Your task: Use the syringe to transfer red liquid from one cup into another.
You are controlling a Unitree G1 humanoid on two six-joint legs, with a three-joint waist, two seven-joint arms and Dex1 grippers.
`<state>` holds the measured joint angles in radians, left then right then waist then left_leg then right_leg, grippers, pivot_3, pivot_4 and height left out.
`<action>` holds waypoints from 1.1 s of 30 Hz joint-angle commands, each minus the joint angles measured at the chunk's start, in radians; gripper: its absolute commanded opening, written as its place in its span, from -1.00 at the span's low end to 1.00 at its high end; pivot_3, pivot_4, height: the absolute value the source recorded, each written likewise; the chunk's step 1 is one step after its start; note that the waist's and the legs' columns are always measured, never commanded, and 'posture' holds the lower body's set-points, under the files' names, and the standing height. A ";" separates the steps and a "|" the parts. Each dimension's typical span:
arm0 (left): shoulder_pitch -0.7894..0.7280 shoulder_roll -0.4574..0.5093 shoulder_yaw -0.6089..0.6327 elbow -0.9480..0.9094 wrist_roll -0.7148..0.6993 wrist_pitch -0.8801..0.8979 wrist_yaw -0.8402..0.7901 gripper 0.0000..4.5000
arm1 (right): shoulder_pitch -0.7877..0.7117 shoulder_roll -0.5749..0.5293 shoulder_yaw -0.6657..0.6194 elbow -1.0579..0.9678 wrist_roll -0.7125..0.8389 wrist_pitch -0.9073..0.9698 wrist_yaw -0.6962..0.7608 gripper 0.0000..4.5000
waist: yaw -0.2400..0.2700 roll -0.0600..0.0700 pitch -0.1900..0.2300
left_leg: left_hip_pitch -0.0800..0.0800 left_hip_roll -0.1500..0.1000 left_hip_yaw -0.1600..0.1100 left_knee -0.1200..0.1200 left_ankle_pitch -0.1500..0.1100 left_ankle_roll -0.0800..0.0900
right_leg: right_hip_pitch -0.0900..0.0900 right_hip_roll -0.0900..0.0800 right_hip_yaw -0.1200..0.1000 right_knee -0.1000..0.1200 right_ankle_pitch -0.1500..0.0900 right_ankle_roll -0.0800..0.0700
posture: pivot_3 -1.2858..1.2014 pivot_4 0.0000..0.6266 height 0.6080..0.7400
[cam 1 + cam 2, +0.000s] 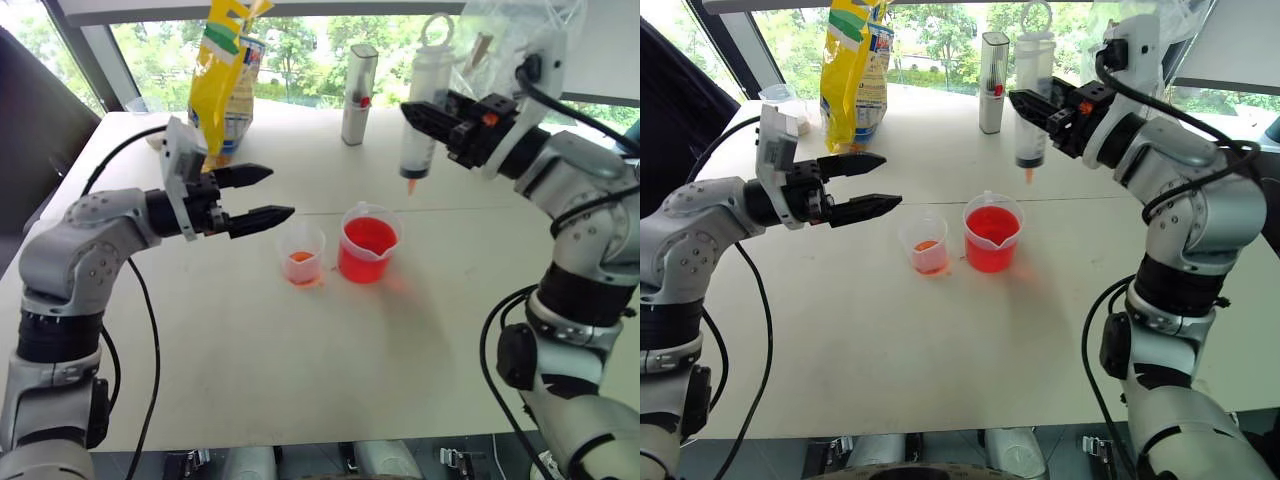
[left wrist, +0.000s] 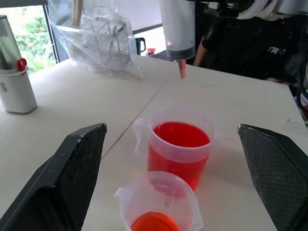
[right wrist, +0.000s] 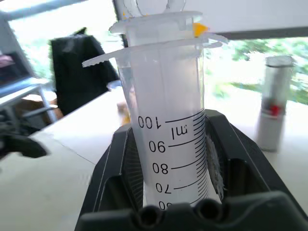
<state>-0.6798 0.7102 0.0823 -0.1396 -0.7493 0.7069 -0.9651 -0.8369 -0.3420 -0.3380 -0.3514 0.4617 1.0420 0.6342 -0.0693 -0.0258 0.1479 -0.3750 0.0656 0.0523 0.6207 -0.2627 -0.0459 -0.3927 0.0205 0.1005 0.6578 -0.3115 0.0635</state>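
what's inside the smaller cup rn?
A shallow layer of red liquid at the bottom of the smaller cup; the rest is empty. The larger beaker beside it is well filled. Nothing covers either.

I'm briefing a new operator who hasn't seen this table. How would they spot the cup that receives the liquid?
On the white table, two clear cups stand side by side near the middle. The receiving cup is the smaller one, on the robot's left of the larger beaker. It has only a little orange liquid at its bottom, while the beaker looks bright red.
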 commanded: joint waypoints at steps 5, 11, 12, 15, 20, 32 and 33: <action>-0.148 -0.041 -0.060 0.100 0.056 -0.055 -0.098 1.00 | 0.189 0.105 0.085 -0.069 0.041 -0.219 -0.050 -0.39 | 0.002 0.000 0.000 | 0.000 -0.001 0.001 0.002 0.000 0.000 | 0.001 -0.001 0.000 0.000 0.000 0.001 | 0.03 -0.52 1.00; -0.234 -0.110 -0.093 0.173 0.096 -0.074 -0.125 1.00 | 0.331 0.132 0.222 0.029 -0.117 -0.534 -0.100 -0.39 | -0.001 0.000 0.000 | -0.001 -0.002 0.000 0.002 0.000 0.000 | 0.000 0.000 0.001 0.000 0.000 0.001 | 0.03 -0.52 1.00; -0.248 -0.125 -0.101 0.187 0.107 -0.081 -0.127 1.00 | 0.348 0.132 0.235 0.040 -0.135 -0.571 -0.107 -0.39 | -0.002 0.000 0.000 | 0.000 -0.002 0.000 0.002 0.000 0.000 | 0.000 0.001 0.001 0.000 0.000 0.001 | 0.03 -0.52 1.00; -0.299 -0.175 -0.126 0.244 0.141 -0.108 -0.133 1.00 | 0.387 0.129 0.265 0.056 -0.170 -0.646 -0.126 -0.39 | 0.000 0.000 0.000 | -0.001 -0.002 0.000 0.002 0.000 0.000 | -0.001 0.001 0.001 0.001 0.000 0.001 | 0.03 -0.52 1.00; -0.363 -0.242 -0.154 0.340 0.203 -0.155 -0.135 1.00 | 0.416 0.128 0.302 0.052 -0.183 -0.689 -0.142 -0.39 | 0.000 0.000 0.000 | 0.000 -0.002 0.001 0.003 0.000 0.000 | -0.001 0.001 0.001 0.002 0.000 0.001 | 0.03 -0.52 1.00; -0.436 -0.351 -0.180 0.477 0.299 -0.235 -0.162 0.76 | 0.439 0.110 0.349 0.034 -0.201 -0.724 -0.153 -0.39 | 0.001 0.000 0.000 | -0.001 -0.002 0.000 0.004 0.000 0.000 | -0.001 0.002 0.002 0.003 0.000 0.001 | 0.03 -0.52 1.00; -0.437 -0.359 -0.180 0.481 0.301 -0.237 -0.160 0.62 | 0.440 0.107 0.351 0.032 -0.201 -0.726 -0.152 -0.39 | 0.001 0.000 0.000 | -0.001 -0.002 0.000 0.004 0.000 0.000 | -0.001 0.002 0.002 0.003 0.000 0.001 | 0.03 -0.52 1.00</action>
<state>-1.0769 0.3600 -0.1053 0.3518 -0.4513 0.4902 -1.1198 -0.3940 -0.2251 0.0137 -0.2704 0.2566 0.3415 0.4818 -0.0687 -0.0258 0.1480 -0.3756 0.0638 0.0524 0.6250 -0.2628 -0.0457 -0.3934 0.0221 0.1021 0.6611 -0.3114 0.0641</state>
